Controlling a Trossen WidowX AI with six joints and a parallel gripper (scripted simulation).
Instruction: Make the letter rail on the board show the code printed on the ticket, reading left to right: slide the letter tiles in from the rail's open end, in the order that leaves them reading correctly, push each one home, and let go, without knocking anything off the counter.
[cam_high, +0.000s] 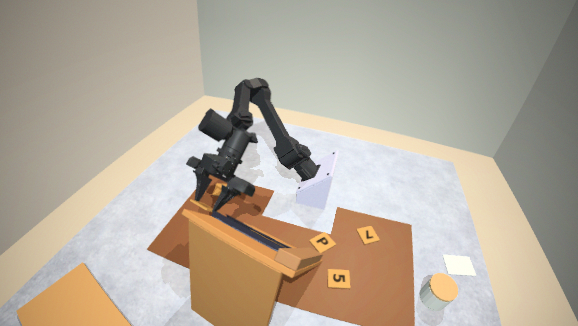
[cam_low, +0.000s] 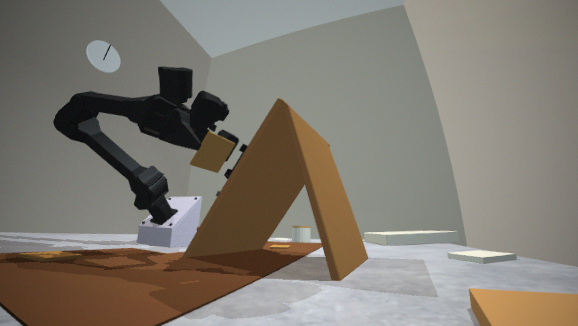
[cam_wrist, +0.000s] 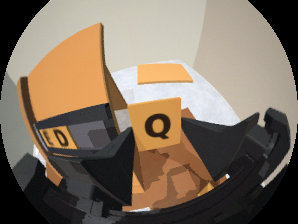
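Fingers clenched on the Q tile (cam_wrist: 156, 125), poised just beside the board's (cam_low: 260, 180) rail (cam_high: 252, 234) at its open end.

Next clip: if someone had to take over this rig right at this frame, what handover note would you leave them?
End effector: shut on the Q tile, held in the air beside the board, near the far end of the letter rail.
Rail: the wrist view shows characters already in it, reading roughly E and D; too blurred to be sure.
Loose tiles on the brown mat: P, 5, and one that looks like a 7.
Ticket: a pale card lies beside the jar; its code is unreadable here.
Left: slide Q in, push home, release, then check the remaining tiles against the ticket.
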